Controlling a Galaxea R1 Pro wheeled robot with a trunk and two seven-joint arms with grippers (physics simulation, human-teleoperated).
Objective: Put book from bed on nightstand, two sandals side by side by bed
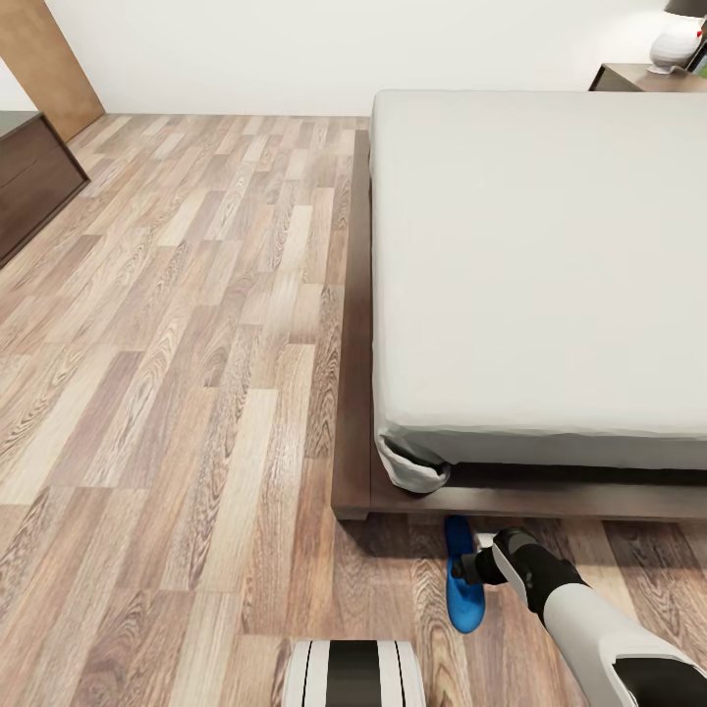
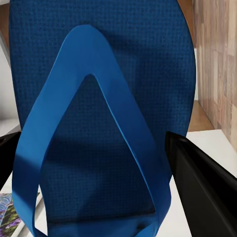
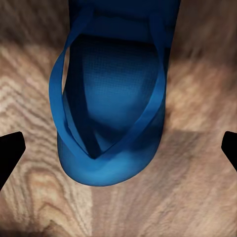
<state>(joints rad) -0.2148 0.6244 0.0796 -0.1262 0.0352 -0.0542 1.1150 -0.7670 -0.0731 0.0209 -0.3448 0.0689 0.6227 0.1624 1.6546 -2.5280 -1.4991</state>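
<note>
Step in hand: placing sandals. One flat bright blue rubber sandal lies on the wood-plank floor at the corner of the dark-framed grey bed. The right gripper hovers over it, jaws spread and empty. The left gripper clasps the second blue sandal, which judging by this needs setting alongside next.

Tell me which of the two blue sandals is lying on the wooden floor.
The sandal below the open right hand, by the corner of the bed. The other sandal is held up between the fingers of the left hand.
</note>
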